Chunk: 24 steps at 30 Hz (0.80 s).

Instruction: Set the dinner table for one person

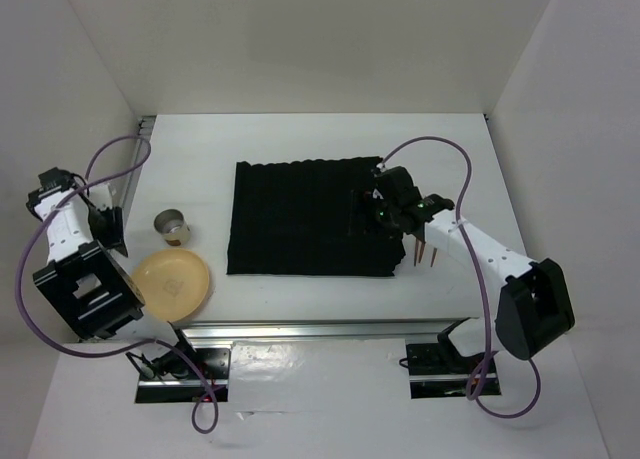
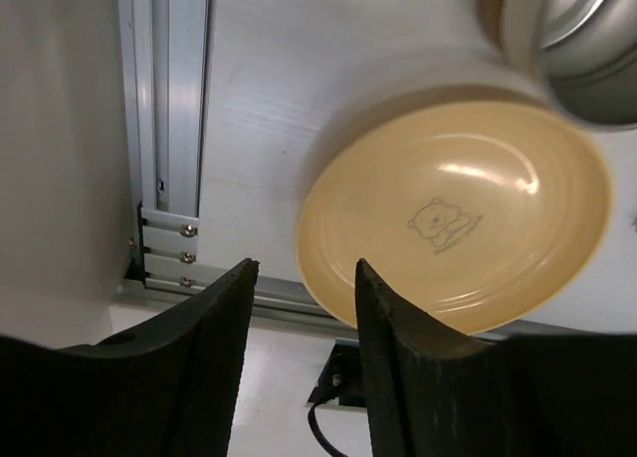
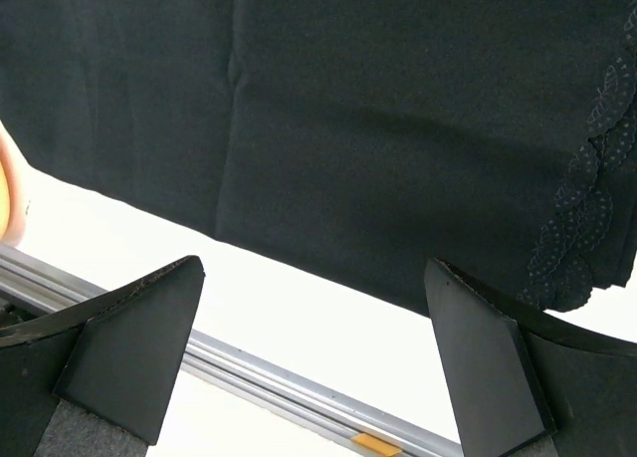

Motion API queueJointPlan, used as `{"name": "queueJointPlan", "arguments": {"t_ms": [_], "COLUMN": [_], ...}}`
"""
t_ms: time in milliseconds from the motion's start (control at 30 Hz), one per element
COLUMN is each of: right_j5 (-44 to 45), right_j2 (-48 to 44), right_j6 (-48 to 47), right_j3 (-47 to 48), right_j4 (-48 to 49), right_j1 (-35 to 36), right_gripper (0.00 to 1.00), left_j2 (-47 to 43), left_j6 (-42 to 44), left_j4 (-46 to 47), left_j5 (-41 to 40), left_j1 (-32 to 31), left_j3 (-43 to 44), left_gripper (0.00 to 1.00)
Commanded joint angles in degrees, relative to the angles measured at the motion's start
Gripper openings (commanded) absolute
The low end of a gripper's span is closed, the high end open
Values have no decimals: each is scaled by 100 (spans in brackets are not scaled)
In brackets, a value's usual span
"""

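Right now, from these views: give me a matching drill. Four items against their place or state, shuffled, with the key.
Items
1. yellow plate
2. metal cup
3. black mat
4. right tool

Place or state
A. open, over the mat's right-hand end
B. lying flat in the middle of the dinner table
C. near-left, by the front rail
D. left side, just beyond the plate

Pairs: 1-C, 2-D, 3-B, 4-A
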Motion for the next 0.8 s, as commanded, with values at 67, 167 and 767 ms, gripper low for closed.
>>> {"name": "queueJointPlan", "arguments": {"t_ms": [67,167,767], "right_j5": [-191,-130,265], "right_j2": [310,530,381], "right_j6": [-328,-390,-285], "right_j3": [195,389,407], "right_j4": [179,74,-111], "right_j1": [21,21,73], "right_gripper": [100,100,100], "left_j2": [-391,-199,962], "left_j6": [809,897,1284], "left_j4": [419,781,1335], "left_j5": [-160,-189,136], "left_j1": [464,526,1053], "left_j3": [-1138,-1605,-2221], "left_gripper": [63,64,37]}}
